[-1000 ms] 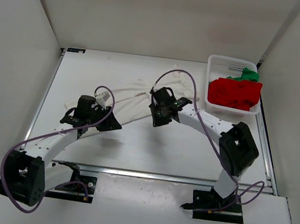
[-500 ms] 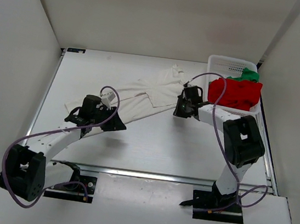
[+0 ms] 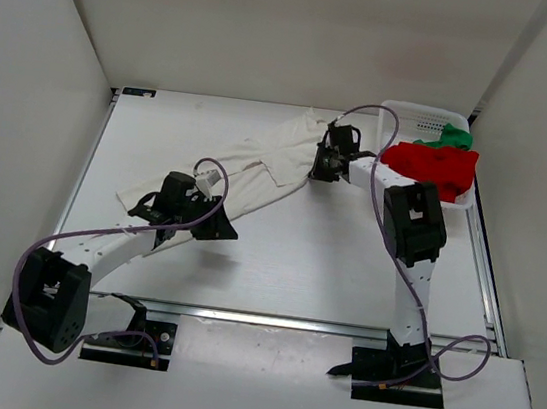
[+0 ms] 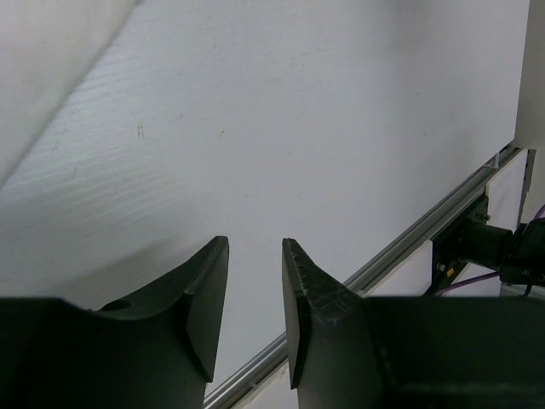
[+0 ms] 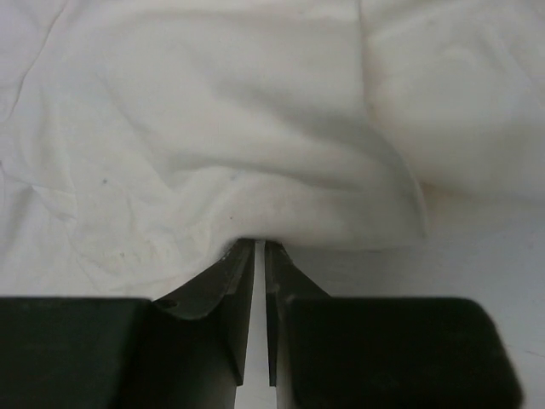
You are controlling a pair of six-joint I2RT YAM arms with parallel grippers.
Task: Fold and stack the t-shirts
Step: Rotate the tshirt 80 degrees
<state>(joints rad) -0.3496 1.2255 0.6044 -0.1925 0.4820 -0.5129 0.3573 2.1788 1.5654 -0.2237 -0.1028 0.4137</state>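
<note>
White bench [image 3: 346, 265] carries cream t-shirt [image 3: 258, 167] left of basket [image 3: 399, 109]. Right gripper [image 5: 260, 245] pinches its edge; left gripper [image 4: 255, 256] half-open, empty.

You're looking at a white worktop [image 3: 276, 265], boxed in by plain off-white walls [image 3: 276, 33] on 3 sides, metal rail [image 3: 268, 320] along the near edge; soft, even light.

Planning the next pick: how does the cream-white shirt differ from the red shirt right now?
The cream-white shirt lies stretched out on the table; the red shirt sits bunched in the basket. The right gripper pinches the cream-white shirt's edge; no gripper holds the red shirt. Both are unfolded.
</note>
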